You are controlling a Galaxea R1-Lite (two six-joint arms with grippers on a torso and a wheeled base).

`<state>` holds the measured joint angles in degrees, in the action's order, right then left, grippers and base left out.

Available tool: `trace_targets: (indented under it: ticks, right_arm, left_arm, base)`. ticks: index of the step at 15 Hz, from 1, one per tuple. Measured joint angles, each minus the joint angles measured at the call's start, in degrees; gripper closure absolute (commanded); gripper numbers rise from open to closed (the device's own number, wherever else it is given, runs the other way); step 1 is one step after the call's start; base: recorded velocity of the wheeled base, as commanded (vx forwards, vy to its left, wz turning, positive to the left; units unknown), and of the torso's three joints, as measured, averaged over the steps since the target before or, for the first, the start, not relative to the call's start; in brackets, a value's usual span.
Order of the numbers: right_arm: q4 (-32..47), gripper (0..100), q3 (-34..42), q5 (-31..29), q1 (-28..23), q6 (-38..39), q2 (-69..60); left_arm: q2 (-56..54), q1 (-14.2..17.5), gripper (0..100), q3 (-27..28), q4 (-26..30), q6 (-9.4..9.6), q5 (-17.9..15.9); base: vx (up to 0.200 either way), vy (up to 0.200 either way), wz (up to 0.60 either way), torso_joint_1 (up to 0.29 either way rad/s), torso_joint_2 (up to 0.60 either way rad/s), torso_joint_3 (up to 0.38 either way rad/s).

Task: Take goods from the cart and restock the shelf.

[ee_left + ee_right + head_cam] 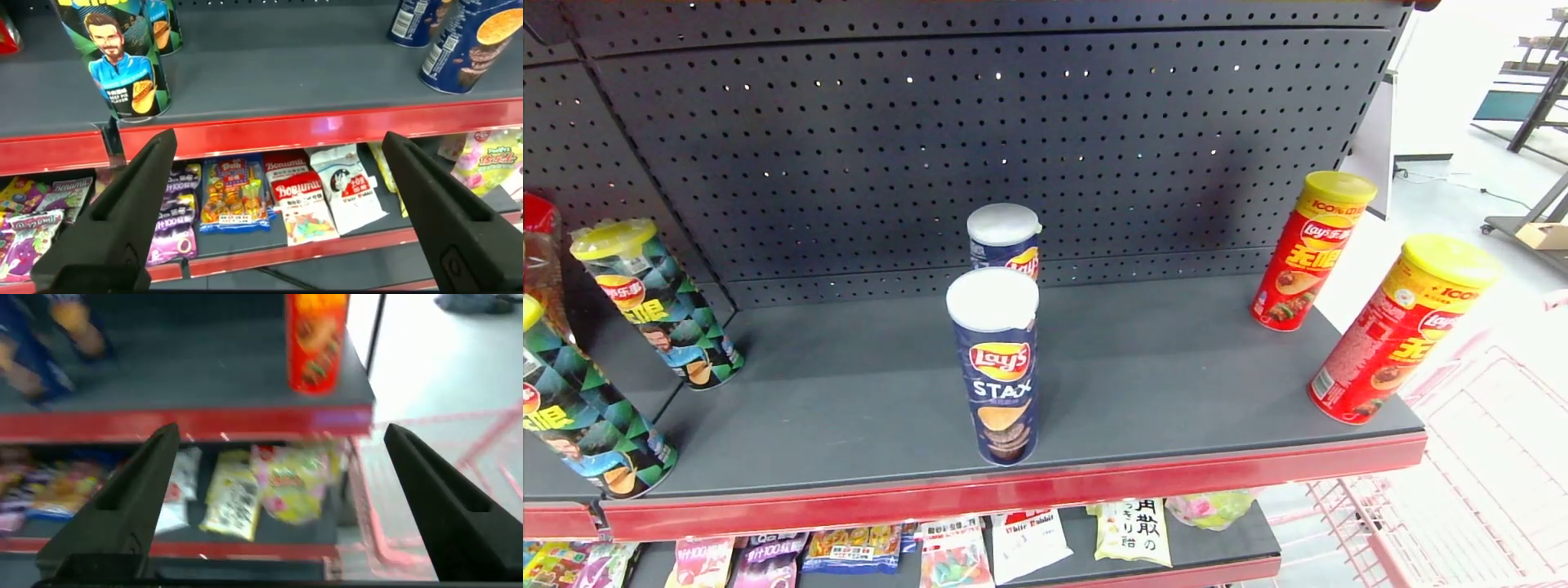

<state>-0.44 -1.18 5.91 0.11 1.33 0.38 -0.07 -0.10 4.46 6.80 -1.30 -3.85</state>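
Both tools are empty. The left tool (278, 139) has its fingers spread wide, and so does the right tool (282, 429). Each one sits low, facing the red lip (1013, 490) of the shelf (1143, 359) and the bags (1029, 543) below it.

The cart (1486, 490) is at 4 o'clock in the head view, just beside the shelf's end. The part I can see is bare pink wire, so I cannot tell where the next goods are.

Here is what could go wrong. The front red can (1401, 331) stands at 3 o'clock, right at the shelf's front corner, above the cart. An arm coming up from the cart would pass close by it. One bump could make it fall off.

The front blue can (1001, 384) stands in the middle, near the lip, with the back blue can (1006, 241) at its 12 o'clock. They are tall and thin, so a push would tip one into the other.

The tools are low by the lip. Going straight up could hit it. A wide finger could also catch in the cart wire.

The bare spots are at 3 o'clock and 9 o'clock of the blue cans. A new can set down crooked there could fall and roll.
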Motion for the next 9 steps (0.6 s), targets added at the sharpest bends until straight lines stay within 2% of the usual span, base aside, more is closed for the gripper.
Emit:
trace_targets:
  ticks: [2, 5, 7, 9]
  right_arm:
    - [-0.49, 0, -7.85, 4.46, 0.88, 3.56, 3.63]
    - [-0.79, 0, -18.19, 13.06, 3.39, 5.21, 16.62]
    - [-0.93, 0, -21.58, 17.35, 7.44, 5.49, 25.94]
    - [-1.44, 0, -23.74, 19.15, 13.51, 5.56, 35.1]
  left_arm:
    - [0.0, 0.0, 0, 0.0, -0.02, -0.37, 0.0]
    - [0.0, 0.0, 0, 0.05, 0.0, -0.46, 0.0]
    - [0.0, 0.0, 0, 0.05, -0.02, -0.48, 0.02]
    - [0.0, 0.0, 0, 0.02, 0.0, -0.83, 0.02]
  base:
    - [0.0, 0.0, 0.0, 0.0, 0.0, 0.0]
    - [0.0, 0.0, 0.0, 0.0, 0.0, 0.0]
    - [0.0, 0.0, 0.0, 0.0, 0.0, 0.0]
    - [0.0, 0.0, 0.0, 0.0, 0.0, 0.0]
